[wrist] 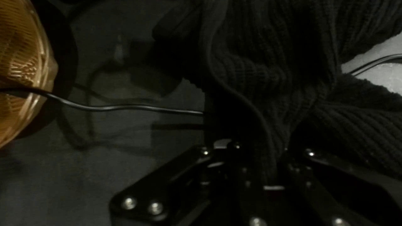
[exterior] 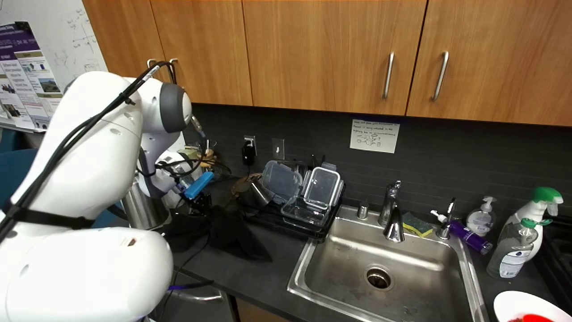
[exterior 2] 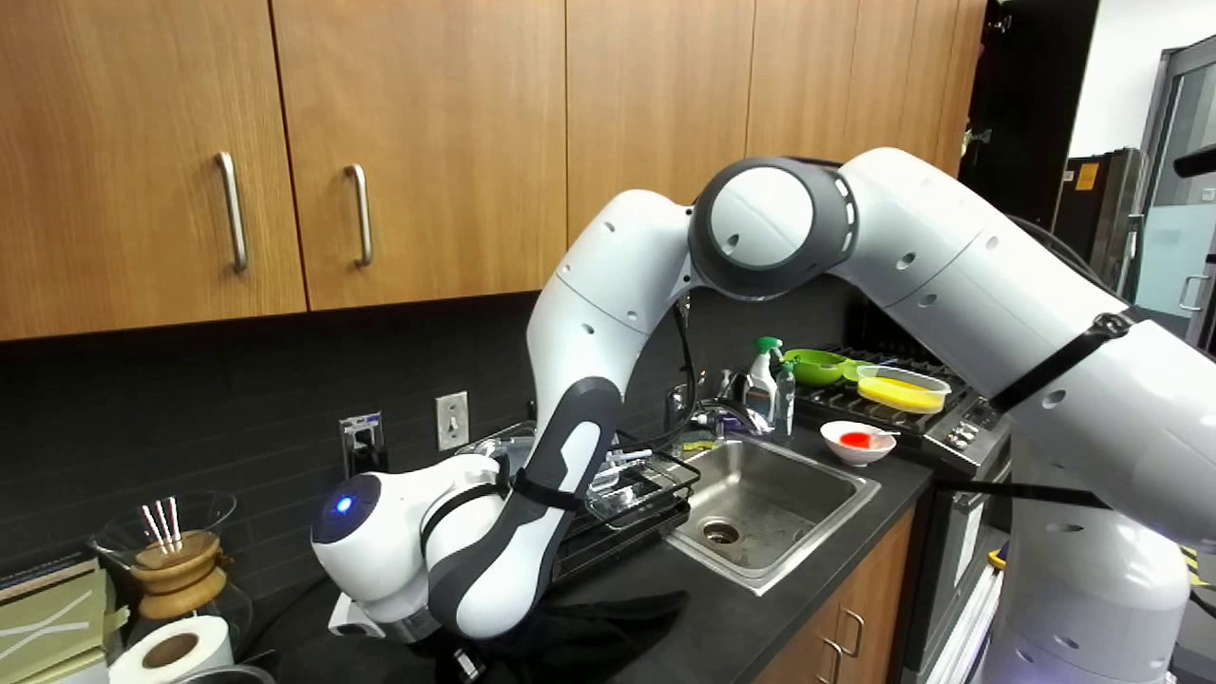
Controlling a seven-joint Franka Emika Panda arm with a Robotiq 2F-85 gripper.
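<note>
The cloth (wrist: 276,75) was pinched in the gripper (wrist: 267,153) by a fold aligned roughly twelve-to-six in the wrist view. Its bulk was spread from eleven to three o'clock, over the counter (wrist: 110,175).

Kitchen, clearly. Stainless sink (exterior: 337,288) and faucet (exterior: 392,210) set in the dark counter (exterior: 277,268), sponge (exterior: 416,224) at its far edge. Dish rack (exterior 2: 627,540) just left of the sink, clear plastic containers (exterior: 321,185) in it. Wooden wall cabinets (exterior: 335,53) above. Stove (exterior 2: 983,427) at far right, green pan or bowl (exterior 2: 812,369) and clear tub (exterior 2: 902,389) on top. Soap pump bottle (exterior: 481,219), spray bottle (exterior 2: 760,382) right of the faucet. Near left in an exterior view: glass coffee maker (exterior 2: 180,584), paper roll (exterior 2: 204,655). But whiteboard (exterior: 67,40) with scribbles, printed poster (exterior: 27,76) at far left, so reads as office or lab kitchen more than home; can't tell which.
</note>
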